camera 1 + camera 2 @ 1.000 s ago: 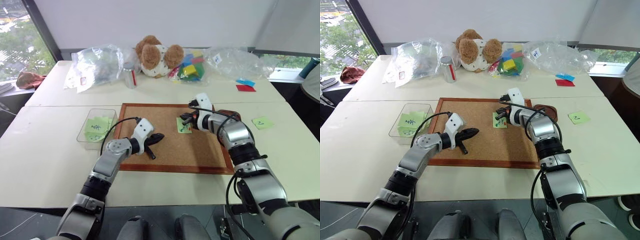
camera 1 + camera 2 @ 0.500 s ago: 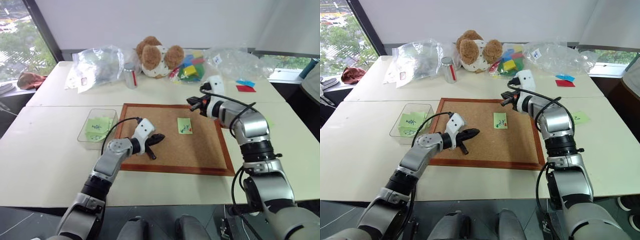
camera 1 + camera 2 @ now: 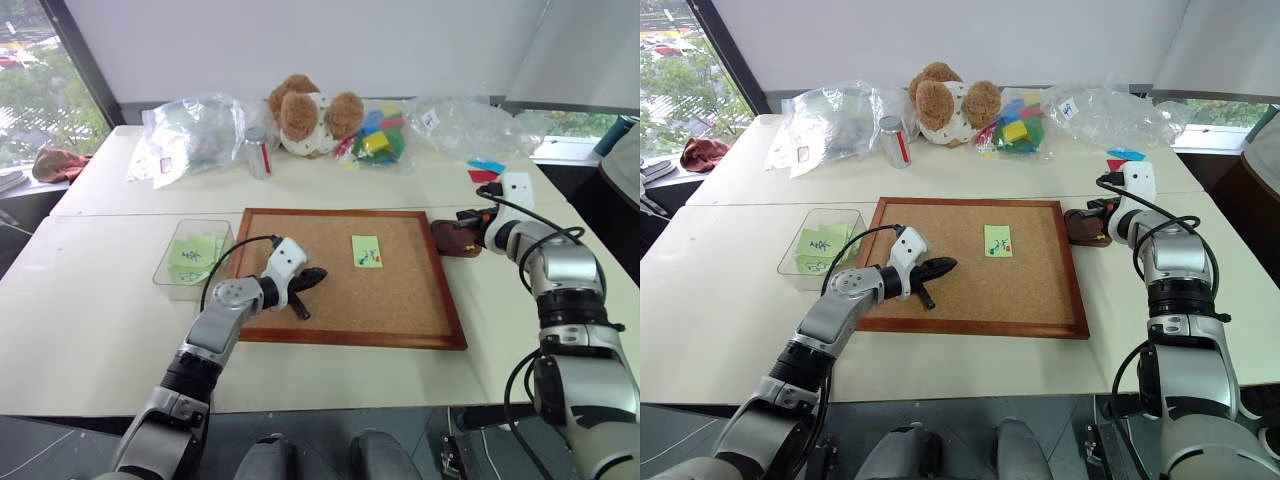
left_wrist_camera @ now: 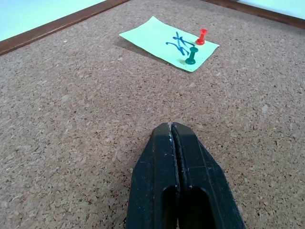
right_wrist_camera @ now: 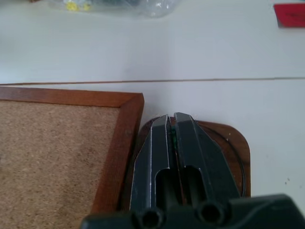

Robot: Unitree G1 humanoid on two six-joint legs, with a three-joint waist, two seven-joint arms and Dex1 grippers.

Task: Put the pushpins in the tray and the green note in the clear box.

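The green note [image 3: 367, 250] lies on the corkboard, with a red pushpin [image 4: 202, 36] and a green pushpin [image 4: 191, 55] standing in its near end. My left gripper [image 4: 170, 125] rests shut and empty on the cork, a short way left of the note. Over the dark brown tray [image 3: 450, 241], just past the board's right frame, my right gripper [image 5: 170, 117] is shut with a thin green sliver, seemingly a pushpin, between its fingers. The clear box [image 3: 163, 270] stands left of the board with green slips inside.
The wood-framed corkboard [image 3: 340, 305] fills the table's middle. Along the back are a teddy bear [image 3: 305, 110], a metal can [image 3: 260, 155], coloured blocks [image 3: 375, 140] and soft plastic bags [image 3: 195, 130]. Red and blue paper pieces [image 3: 488, 170] lie behind the tray.
My right gripper has swung from the note on the corkboard to the right, ending over the tray. The left arm has stayed still.
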